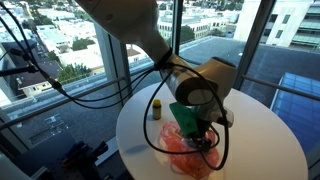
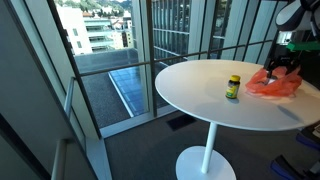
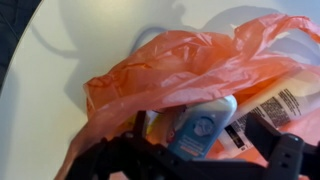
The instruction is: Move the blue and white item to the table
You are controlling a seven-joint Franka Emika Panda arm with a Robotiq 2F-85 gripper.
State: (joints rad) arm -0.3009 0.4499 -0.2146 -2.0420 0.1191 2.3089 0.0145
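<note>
The blue and white item (image 3: pixel 203 122) lies inside the open pink-red plastic bag (image 3: pixel 180 70), next to a white labelled pack (image 3: pixel 272 102). My gripper (image 3: pixel 198 140) reaches down into the bag mouth, open, with one dark finger on each side of the item and small gaps to it. In both exterior views the gripper (image 1: pixel 206 128) (image 2: pixel 281 66) is down on the bag (image 1: pixel 183 150) (image 2: pixel 274 86), which rests on the round white table (image 1: pixel 262 140) (image 2: pixel 195 95). The item is hidden in both exterior views.
A small dark bottle with a yellow cap (image 1: pixel 156 108) (image 2: pixel 233 87) stands upright on the table a short way from the bag. Glass walls and a railing (image 2: pixel 120 60) surround the table. A black cable loops (image 1: pixel 160 135) over the table beside the bag.
</note>
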